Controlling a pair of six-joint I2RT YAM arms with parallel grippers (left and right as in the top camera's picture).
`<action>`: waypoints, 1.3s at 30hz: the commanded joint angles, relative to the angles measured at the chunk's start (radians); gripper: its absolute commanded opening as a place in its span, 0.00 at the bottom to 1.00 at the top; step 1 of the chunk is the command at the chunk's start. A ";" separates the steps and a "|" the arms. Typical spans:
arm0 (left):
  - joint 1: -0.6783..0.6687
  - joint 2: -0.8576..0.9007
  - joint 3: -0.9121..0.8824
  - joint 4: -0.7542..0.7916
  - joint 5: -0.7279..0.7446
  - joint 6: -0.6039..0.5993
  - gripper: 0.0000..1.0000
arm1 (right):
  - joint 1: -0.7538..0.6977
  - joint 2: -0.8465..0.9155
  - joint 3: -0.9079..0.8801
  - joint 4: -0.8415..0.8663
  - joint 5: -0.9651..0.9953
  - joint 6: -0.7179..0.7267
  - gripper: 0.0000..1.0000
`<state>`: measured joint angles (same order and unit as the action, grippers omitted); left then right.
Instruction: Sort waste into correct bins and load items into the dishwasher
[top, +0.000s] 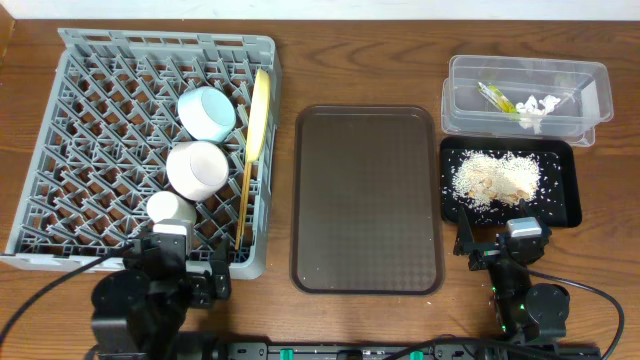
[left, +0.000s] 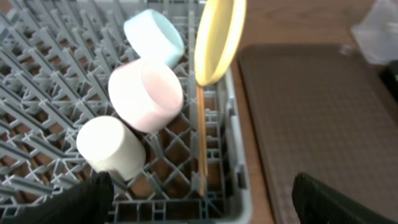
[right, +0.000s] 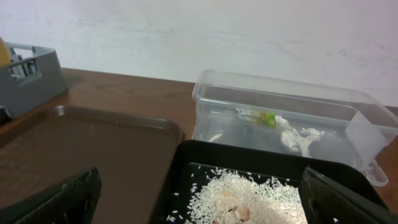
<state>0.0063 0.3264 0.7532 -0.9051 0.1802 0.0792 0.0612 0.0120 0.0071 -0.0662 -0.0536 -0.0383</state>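
The grey dish rack (top: 90, 120) holds the light blue bowl (top: 207, 112), pink bowl (top: 197, 168), white cup (top: 171, 210), upright yellow plate (top: 259, 112) and chopsticks (top: 245, 200). They also show in the left wrist view: blue bowl (left: 155, 34), pink bowl (left: 146, 93), cup (left: 111, 146), plate (left: 219, 37), chopsticks (left: 201, 137). The clear tub (top: 525, 95) holds the green-and-yellow wrapper (top: 495, 97) and white paper (top: 535, 108). The black tray (top: 560, 190) holds rice scraps (top: 495, 178). My left gripper (top: 185, 268) is open and empty at the rack's front edge. My right gripper (top: 505, 245) is open and empty just in front of the black tray.
A large brown serving tray (top: 367, 200) lies between the rack and the bins. The right wrist view shows the tub (right: 280, 118), the black tray (right: 186, 180) with rice (right: 249, 199) and the brown tray (right: 81, 149).
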 joint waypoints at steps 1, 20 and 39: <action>0.023 -0.086 -0.159 0.115 -0.009 -0.006 0.92 | -0.006 -0.006 -0.002 -0.004 -0.010 -0.015 0.99; 0.023 -0.325 -0.749 0.924 -0.006 -0.059 0.93 | -0.006 -0.006 -0.002 -0.004 -0.010 -0.015 0.99; 0.023 -0.322 -0.749 0.850 -0.010 -0.050 0.93 | -0.006 -0.006 -0.002 -0.004 -0.010 -0.015 0.99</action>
<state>0.0246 0.0109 0.0185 -0.0177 0.1574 0.0086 0.0612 0.0120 0.0071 -0.0666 -0.0563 -0.0410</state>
